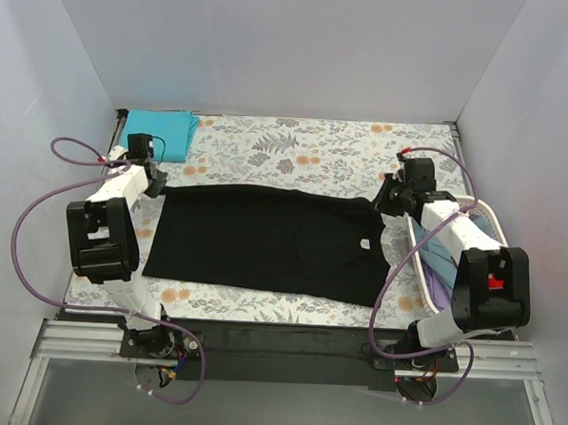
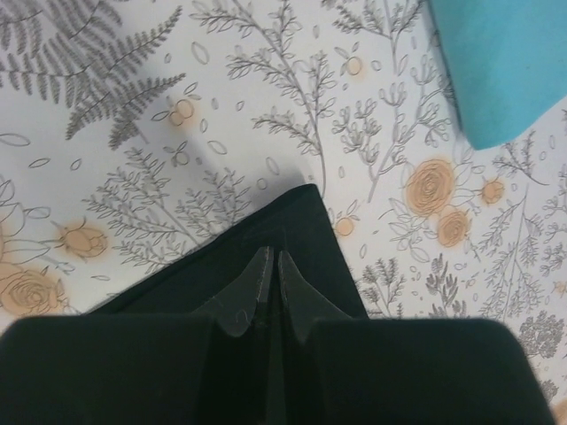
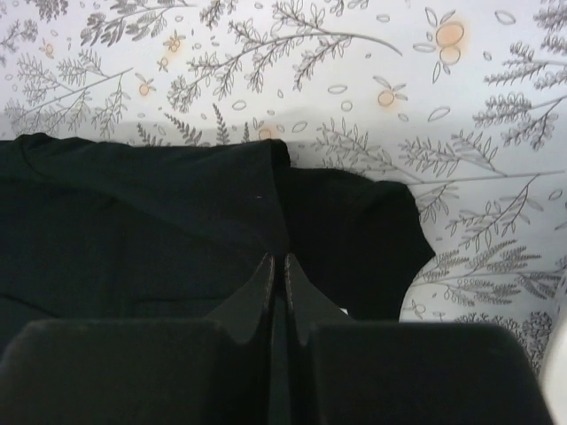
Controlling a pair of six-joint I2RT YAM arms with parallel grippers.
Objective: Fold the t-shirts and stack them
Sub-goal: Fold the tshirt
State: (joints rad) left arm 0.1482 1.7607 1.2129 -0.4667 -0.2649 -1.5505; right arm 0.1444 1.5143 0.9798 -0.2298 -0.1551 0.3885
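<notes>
The large black t-shirt (image 1: 263,245) lies spread flat across the middle of the floral table covering, its white neck label (image 1: 364,243) near the right end. My left gripper (image 1: 155,180) is at the shirt's far left corner (image 2: 297,208), its jaws closed on the black cloth (image 2: 270,257). My right gripper (image 1: 385,201) is at the far right corner, its jaws closed on a raised fold of the shirt (image 3: 276,258). A folded teal t-shirt (image 1: 161,133) lies at the back left and shows in the left wrist view (image 2: 500,62). A light-blue shirt (image 1: 441,256) lies in the basket.
A white laundry basket (image 1: 417,258) stands at the right edge under my right arm. White walls close in the back and both sides. The floral covering (image 1: 297,147) lies bare behind the black shirt.
</notes>
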